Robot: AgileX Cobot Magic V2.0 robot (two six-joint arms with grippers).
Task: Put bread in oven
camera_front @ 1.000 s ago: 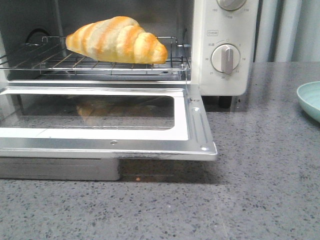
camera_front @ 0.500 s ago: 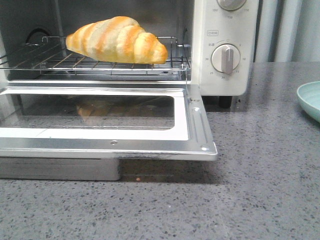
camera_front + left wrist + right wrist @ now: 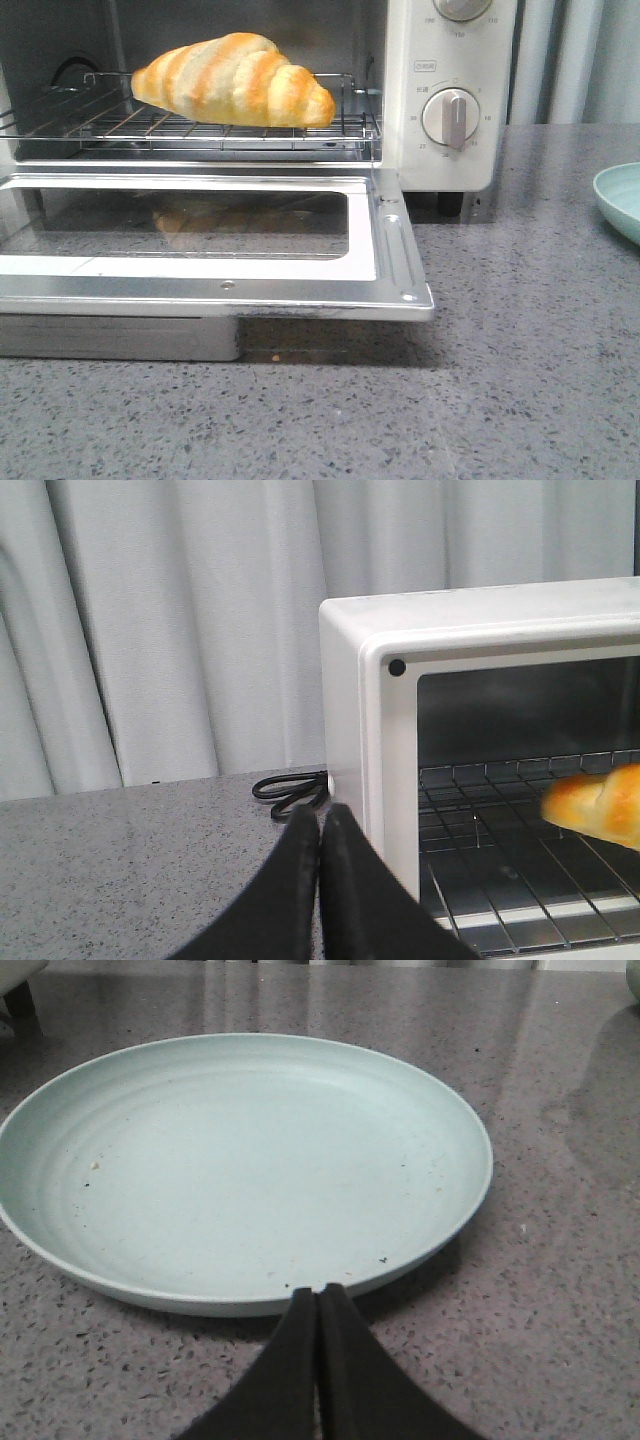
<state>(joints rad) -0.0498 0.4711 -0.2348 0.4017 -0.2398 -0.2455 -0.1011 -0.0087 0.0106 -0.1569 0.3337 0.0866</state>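
bread (image 3: pixel 233 80) lies on the rack in the oven (image 3: pixel 450 95) (door down), so both grippers, left (image 3: pixel 320 825) and right (image 3: pixel 318 1305), are pressed together, holding nothing, the plate (image 3: pixel 440 1130) just beyond the right fingers.

1 bread (image 3: pixel 233 80), 1 oven (image 3: pixel 440 90), 1 plate (image 3: pixel 240 1170), 2 dials (image 3: pixel 452 117)

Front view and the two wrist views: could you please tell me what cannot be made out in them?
- Oven: front view edges cut off its top and left side; only two dials show.
- Dial markings: too small to read.
- Bread: left wrist view's edge cuts most of it off.
- Plate: front view's right edge crops it.
- Left gripper and right gripper: absent from the front view; jaws closed, holding nothing.
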